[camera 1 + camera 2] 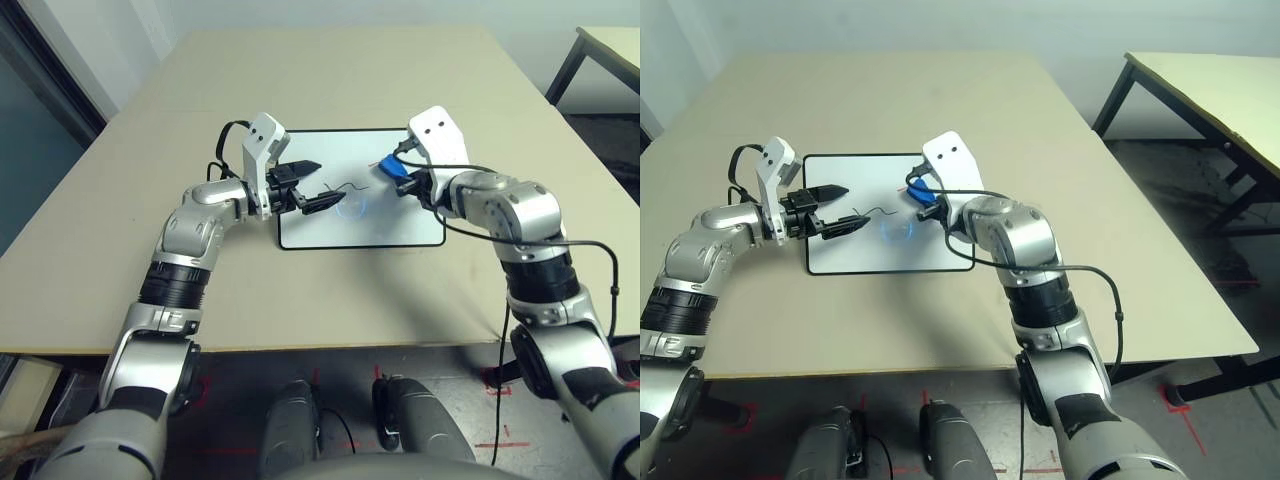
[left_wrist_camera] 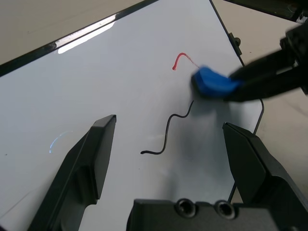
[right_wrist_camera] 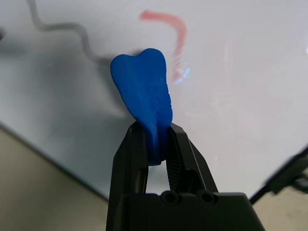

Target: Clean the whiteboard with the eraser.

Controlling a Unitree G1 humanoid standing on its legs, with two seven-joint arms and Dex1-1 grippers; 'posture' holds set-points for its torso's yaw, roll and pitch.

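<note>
The whiteboard lies flat in the middle of the tan table. It carries a short red mark, a wavy black line and a faint blue reflection of light. My right gripper is shut on the blue eraser. It holds the eraser above the board's right part, just beside the red mark. My left gripper hovers open over the board's left half, its fingers spread on either side of the black line.
The table has free surface all around the board. A black cable loops off my right forearm. A second table stands off to the far right, across a gap of floor.
</note>
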